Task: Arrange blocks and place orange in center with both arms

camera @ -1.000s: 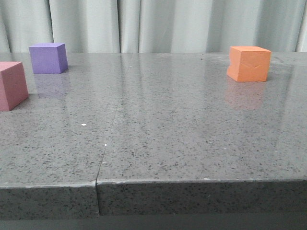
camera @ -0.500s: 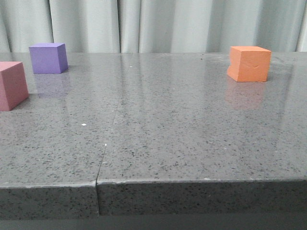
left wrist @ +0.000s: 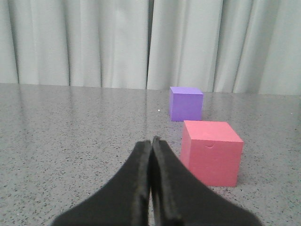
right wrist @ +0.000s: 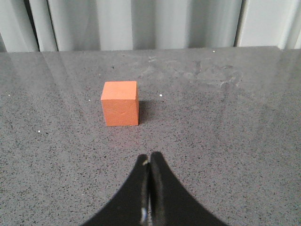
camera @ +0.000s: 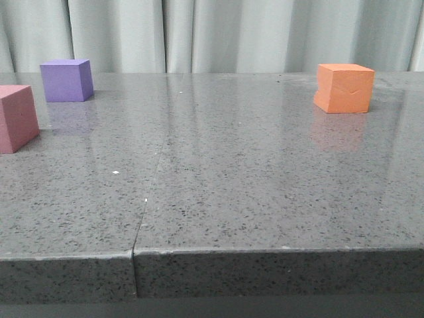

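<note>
The orange cube [camera: 344, 88] sits at the far right of the grey table and also shows in the right wrist view [right wrist: 120, 103]. The purple cube [camera: 65, 80] sits at the far left, the pink cube [camera: 16, 118] nearer, cut by the left edge. Both also show in the left wrist view: the purple cube [left wrist: 186, 103] and the pink cube [left wrist: 211, 152]. My left gripper [left wrist: 151, 140] is shut and empty, just beside the pink cube. My right gripper [right wrist: 149, 157] is shut and empty, some way short of the orange cube. Neither gripper shows in the front view.
The speckled grey stone table [camera: 218, 172] has a seam [camera: 147, 199] running toward its front edge. Pale curtains [camera: 218, 33] hang behind the far edge.
</note>
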Robot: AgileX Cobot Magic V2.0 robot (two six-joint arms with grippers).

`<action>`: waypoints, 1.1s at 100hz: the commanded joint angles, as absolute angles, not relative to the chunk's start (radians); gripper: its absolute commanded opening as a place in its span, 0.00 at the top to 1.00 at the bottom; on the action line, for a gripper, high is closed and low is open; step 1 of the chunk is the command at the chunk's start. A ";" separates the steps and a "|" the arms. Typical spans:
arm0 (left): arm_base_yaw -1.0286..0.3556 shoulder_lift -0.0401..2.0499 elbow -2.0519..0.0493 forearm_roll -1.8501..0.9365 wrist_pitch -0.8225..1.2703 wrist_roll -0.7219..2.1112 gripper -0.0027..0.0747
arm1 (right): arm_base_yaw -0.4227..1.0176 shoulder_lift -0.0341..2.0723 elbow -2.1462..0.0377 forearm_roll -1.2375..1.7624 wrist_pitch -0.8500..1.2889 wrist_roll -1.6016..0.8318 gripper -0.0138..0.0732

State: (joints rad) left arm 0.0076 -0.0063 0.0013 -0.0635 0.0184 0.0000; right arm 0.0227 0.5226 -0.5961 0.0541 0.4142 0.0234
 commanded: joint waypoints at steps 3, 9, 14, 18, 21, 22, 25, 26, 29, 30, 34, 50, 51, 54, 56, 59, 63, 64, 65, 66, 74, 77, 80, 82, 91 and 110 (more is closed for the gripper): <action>0.007 -0.034 0.040 -0.073 -0.063 0.000 0.99 | 0.017 0.630 -0.701 0.049 0.393 0.019 0.88; 0.007 -0.034 0.040 -0.073 -0.063 0.000 0.99 | 0.017 0.684 -0.749 0.050 0.425 0.019 0.88; 0.007 -0.034 0.040 -0.073 -0.063 0.000 0.99 | 0.017 0.732 -0.787 0.050 0.462 0.019 0.88; 0.007 -0.034 0.040 -0.073 -0.063 0.000 0.99 | 0.017 0.770 -0.820 0.050 0.489 0.019 0.86; 0.007 -0.034 0.040 -0.073 -0.063 0.000 0.99 | 0.017 0.794 -0.842 0.050 0.516 0.019 0.84; 0.007 -0.034 0.040 -0.073 -0.063 0.000 0.99 | 0.017 0.805 -0.848 0.050 0.522 0.019 0.83; 0.007 -0.034 0.040 -0.073 -0.063 0.000 0.99 | 0.017 0.828 -0.874 0.053 0.541 0.019 0.79; 0.007 -0.034 0.040 -0.073 -0.063 0.000 0.99 | 0.017 0.841 -0.879 0.055 0.550 0.019 0.78; 0.007 -0.034 0.040 -0.073 -0.063 0.000 0.99 | 0.017 0.864 -0.898 0.059 0.566 0.019 0.73; 0.007 -0.034 0.040 -0.073 -0.063 0.000 0.99 | 0.017 0.869 -0.907 0.060 0.569 0.019 0.71; 0.007 -0.034 0.040 -0.073 -0.063 0.000 0.99 | 0.017 0.903 -0.933 0.060 0.586 0.019 0.62; 0.007 -0.034 0.040 -0.073 -0.063 0.000 0.99 | 0.017 1.011 -1.020 0.060 0.632 0.019 0.23; 0.007 -0.034 0.040 -0.073 -0.063 0.000 0.99 | 0.017 1.015 -1.028 0.060 0.634 0.019 0.20; 0.007 -0.034 0.040 -0.073 -0.063 0.000 0.99 | 0.017 1.036 -1.043 0.060 0.643 0.019 0.15; 0.007 -0.034 0.040 -0.073 -0.063 0.000 0.99 | 0.017 1.044 -1.054 0.060 0.650 0.019 0.11; 0.007 -0.034 0.040 -0.073 -0.063 0.000 0.99 | 0.017 1.064 -1.071 0.060 0.659 0.019 0.08; 0.007 -0.034 0.040 -0.073 -0.063 0.000 0.99 | 0.018 1.084 -1.096 0.063 0.673 0.019 0.08; 0.007 -0.034 0.040 -0.073 -0.063 0.000 0.99 | 0.018 1.092 -1.101 0.065 0.675 0.019 0.09; 0.007 -0.034 0.040 -0.073 -0.063 0.000 0.99 | 0.018 1.096 -1.110 0.067 0.678 0.019 0.09; 0.007 -0.034 0.040 -0.073 -0.063 0.000 0.99 | 0.018 1.104 -1.115 0.071 0.684 0.019 0.09; 0.007 -0.034 0.040 -0.073 -0.063 0.000 0.99 | 0.018 1.149 -1.178 0.104 0.717 0.019 0.10; 0.007 -0.034 0.040 -0.073 -0.063 0.000 0.99 | 0.019 1.166 -1.200 0.118 0.732 0.019 0.10; 0.007 -0.034 0.040 -0.073 -0.063 0.000 0.99 | 0.020 1.188 -1.224 0.124 0.747 0.018 0.10; 0.007 -0.034 0.040 -0.073 -0.063 0.000 0.99 | 0.021 1.197 -1.243 0.127 0.758 0.018 0.10; 0.007 -0.034 0.040 -0.073 -0.063 0.000 0.99 | 0.021 1.262 -1.328 0.140 0.815 0.018 0.10; 0.007 -0.034 0.040 -0.073 -0.063 0.000 0.99 | 0.021 1.417 -1.541 0.146 0.980 0.017 0.10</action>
State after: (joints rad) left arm 0.0076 -0.0063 0.0013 -0.0635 0.0184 0.0000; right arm 0.0227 1.3880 -1.4297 0.1321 0.9522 0.0234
